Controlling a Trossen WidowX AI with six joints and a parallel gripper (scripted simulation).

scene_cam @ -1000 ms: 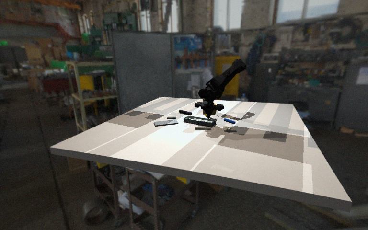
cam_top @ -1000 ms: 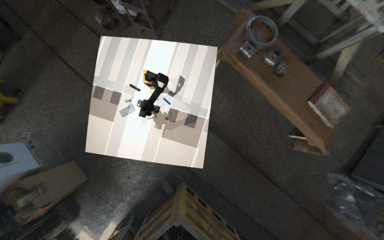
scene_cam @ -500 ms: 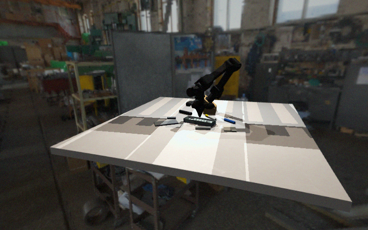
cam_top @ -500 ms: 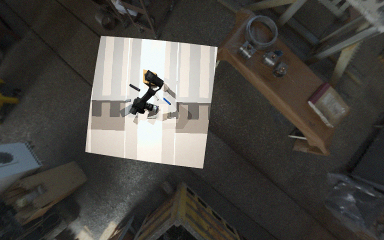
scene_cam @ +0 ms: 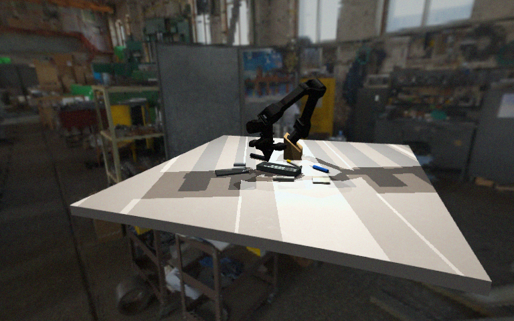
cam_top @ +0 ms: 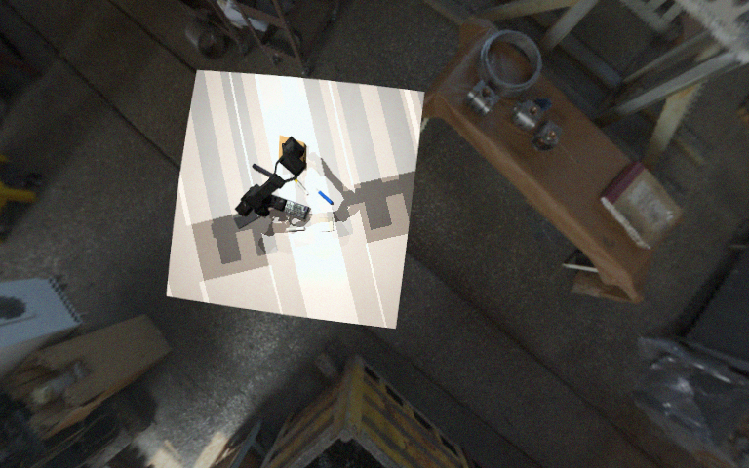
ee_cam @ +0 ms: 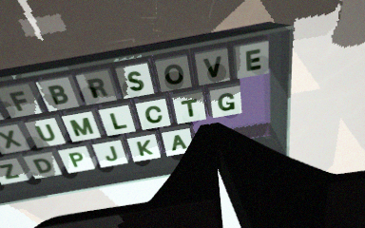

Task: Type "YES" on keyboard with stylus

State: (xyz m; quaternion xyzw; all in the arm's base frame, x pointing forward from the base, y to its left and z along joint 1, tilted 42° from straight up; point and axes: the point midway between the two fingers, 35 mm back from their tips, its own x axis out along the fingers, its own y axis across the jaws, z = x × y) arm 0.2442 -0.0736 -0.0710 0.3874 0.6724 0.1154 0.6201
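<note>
The dark keyboard lies on the desk with pale letter keys. In the wrist view its S key and E key show; no Y key is in view there. My gripper is shut, with nothing seen between its fingertips. It points down over the keyboard's E-and-G end, beside the A key. Pen-like things lie loose: a blue one, a black one, a yellow-ended one and a grey one. Which is the stylus, I cannot tell.
A grey slab and a small grey block lie beside the keyboard. A cream block lies near the grey pen-like thing. The wooden block stands at the arm's base.
</note>
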